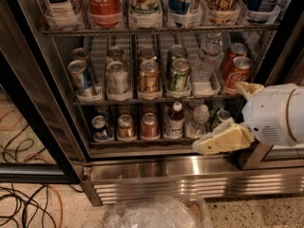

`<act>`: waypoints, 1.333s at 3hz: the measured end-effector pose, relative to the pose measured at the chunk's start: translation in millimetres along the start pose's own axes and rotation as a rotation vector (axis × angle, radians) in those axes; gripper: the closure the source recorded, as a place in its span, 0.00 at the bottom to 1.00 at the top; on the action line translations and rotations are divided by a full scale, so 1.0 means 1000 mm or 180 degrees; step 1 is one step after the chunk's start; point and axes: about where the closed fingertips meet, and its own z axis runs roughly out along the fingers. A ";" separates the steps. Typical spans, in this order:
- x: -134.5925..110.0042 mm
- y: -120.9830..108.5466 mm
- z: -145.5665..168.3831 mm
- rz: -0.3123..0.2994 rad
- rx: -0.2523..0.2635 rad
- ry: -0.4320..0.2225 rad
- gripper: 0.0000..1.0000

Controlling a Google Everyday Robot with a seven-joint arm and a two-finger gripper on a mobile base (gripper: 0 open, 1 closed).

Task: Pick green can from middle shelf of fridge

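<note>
**Hand spread, empty, at lower right**

The green can (179,76) stands at the front of its lane on the middle shelf (142,100) of the fridge (190,172), centre frame. It sits between a gold can (149,77) and a clear bottle (207,63). Red Coca-Cola cans (237,72) sit further right. The hand (222,117) is clear of the can.

Perhaps shop: drinks fridge (142,171) by end effector (235,114)

Speckled floor (270,213) with loose cables (23,204)
</note>
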 end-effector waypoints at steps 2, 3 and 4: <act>-0.006 0.006 0.019 0.0180 0.0008 -0.0280 0.00; -0.006 0.004 0.026 0.0214 0.0085 -0.0329 0.00; 0.000 -0.003 0.037 0.0299 0.0266 -0.0486 0.00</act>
